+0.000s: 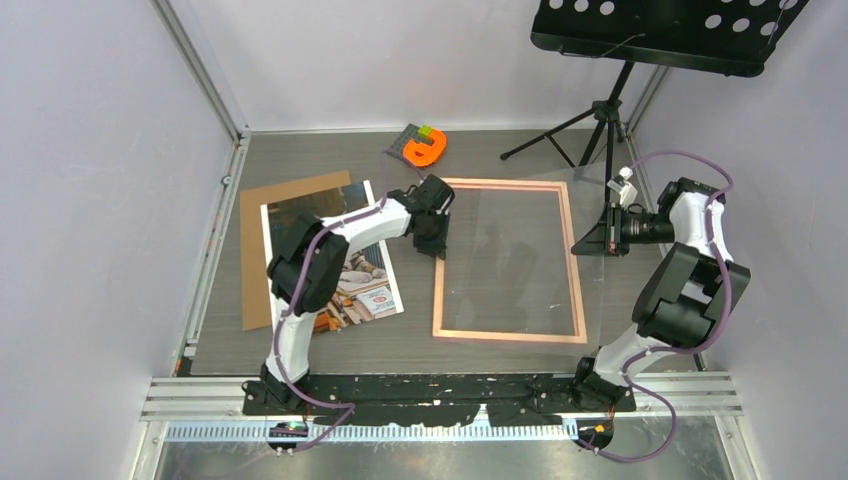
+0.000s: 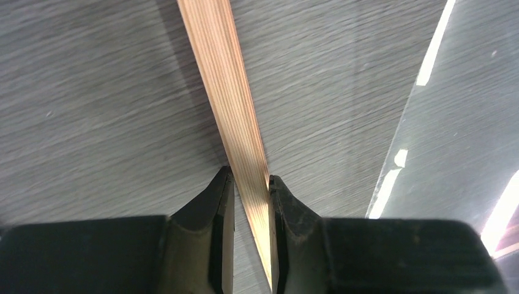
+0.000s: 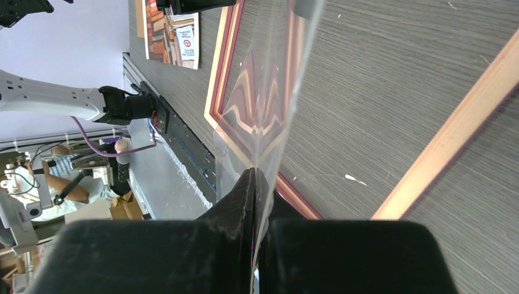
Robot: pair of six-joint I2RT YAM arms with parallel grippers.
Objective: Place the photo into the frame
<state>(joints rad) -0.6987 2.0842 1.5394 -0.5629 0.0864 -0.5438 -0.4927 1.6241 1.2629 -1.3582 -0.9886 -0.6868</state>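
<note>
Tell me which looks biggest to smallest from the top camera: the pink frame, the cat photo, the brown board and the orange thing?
1. pink frame
2. cat photo and brown board: too alike to rank, and each is partly covered.
3. orange thing, smallest, though it lies farthest back.

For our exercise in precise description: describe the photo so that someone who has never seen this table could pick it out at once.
Start at the grey table and look left of the pink frame. There a plain brown board lies flat, and the photo lies partly on it, under the left arm. It alone is printed: a white border around colourful books.
</note>
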